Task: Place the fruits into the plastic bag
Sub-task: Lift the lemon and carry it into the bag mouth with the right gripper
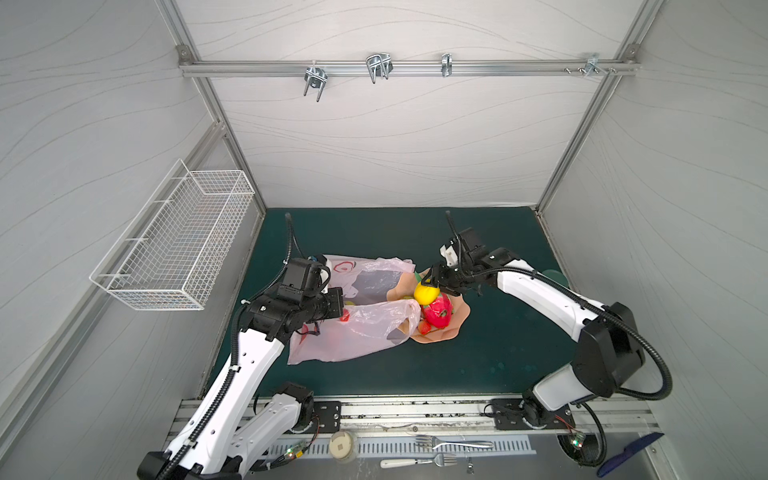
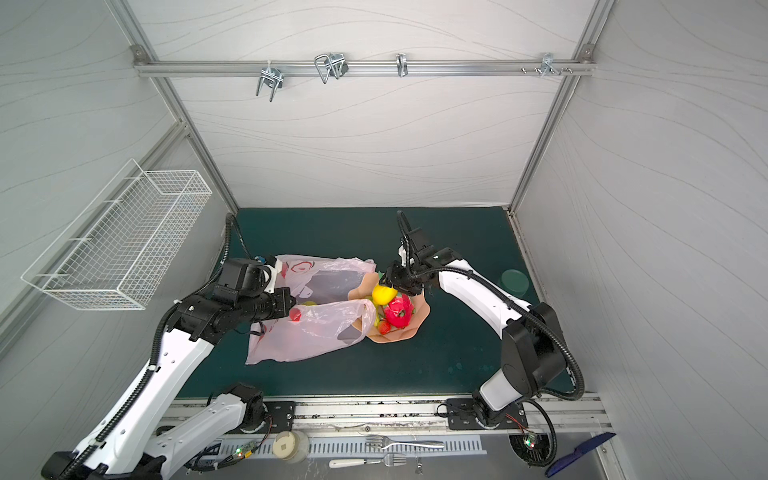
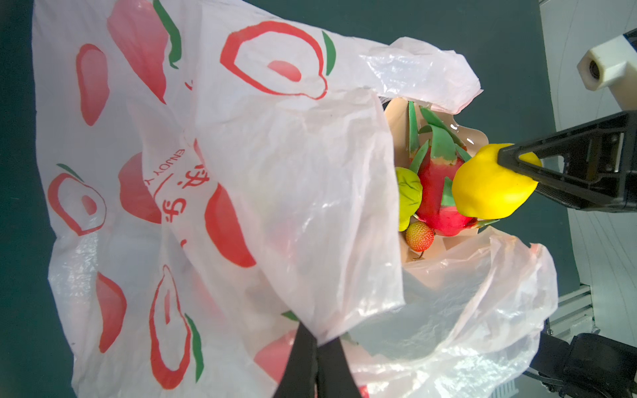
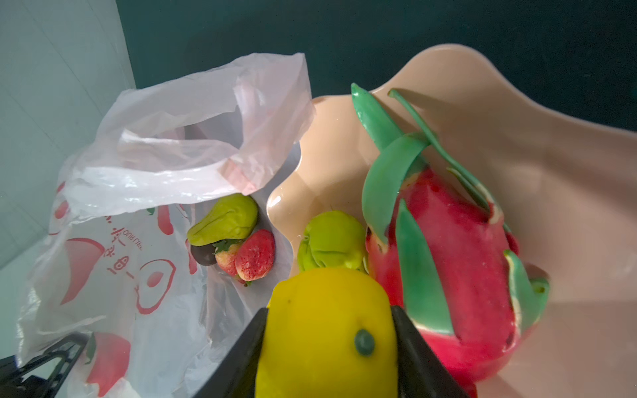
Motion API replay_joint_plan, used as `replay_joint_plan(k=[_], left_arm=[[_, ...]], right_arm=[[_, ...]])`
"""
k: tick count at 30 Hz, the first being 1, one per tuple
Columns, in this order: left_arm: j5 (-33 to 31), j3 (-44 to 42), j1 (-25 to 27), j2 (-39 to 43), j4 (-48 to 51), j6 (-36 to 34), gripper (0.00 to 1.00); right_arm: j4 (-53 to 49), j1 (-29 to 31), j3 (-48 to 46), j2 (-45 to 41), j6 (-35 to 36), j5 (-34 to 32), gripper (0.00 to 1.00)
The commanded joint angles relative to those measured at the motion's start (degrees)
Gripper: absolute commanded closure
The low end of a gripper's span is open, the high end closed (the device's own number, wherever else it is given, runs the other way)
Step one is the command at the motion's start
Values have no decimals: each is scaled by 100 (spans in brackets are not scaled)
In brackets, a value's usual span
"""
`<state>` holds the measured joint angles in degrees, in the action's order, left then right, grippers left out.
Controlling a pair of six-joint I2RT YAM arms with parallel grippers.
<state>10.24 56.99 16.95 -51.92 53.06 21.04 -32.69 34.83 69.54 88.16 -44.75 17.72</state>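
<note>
The pale pink plastic bag (image 1: 353,332) (image 2: 307,336) lies on the green mat with its mouth toward the peach bowl (image 1: 455,328) (image 4: 551,206). My left gripper (image 3: 317,336) is shut on the bag's upper rim (image 3: 310,206) and holds it lifted. Just above the bowl, my right gripper (image 1: 430,284) (image 4: 329,310) is shut on the yellow lemon (image 1: 426,294) (image 3: 482,193). A dragon fruit (image 4: 455,275), a green apple (image 4: 331,241) and a round red fruit rest in the bowl. Inside the bag lie a green pear (image 4: 224,220), two strawberries (image 4: 255,255) and a dark fruit (image 4: 201,256).
A clear jar with a green lid (image 1: 555,276) stands near the right wall. A white wire basket (image 1: 174,245) hangs on the left wall. Forks (image 1: 453,444) and a round container (image 1: 343,445) lie on the front ledge beyond the mat.
</note>
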Motion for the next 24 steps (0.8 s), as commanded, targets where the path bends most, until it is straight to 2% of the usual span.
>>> replay_joint_plan(k=[1, 9, 24], left_arm=[[120, 155, 10, 33, -127, -82, 100], [196, 198, 6, -3, -250, 1, 100], [248, 206, 10, -63, -378, 147, 100]], right_arm=[[378, -7, 49, 149, -383, 352, 71], [1246, 395, -70, 425, -1261, 835, 71], [2628, 1649, -68, 1119, -3000, 1072, 72]])
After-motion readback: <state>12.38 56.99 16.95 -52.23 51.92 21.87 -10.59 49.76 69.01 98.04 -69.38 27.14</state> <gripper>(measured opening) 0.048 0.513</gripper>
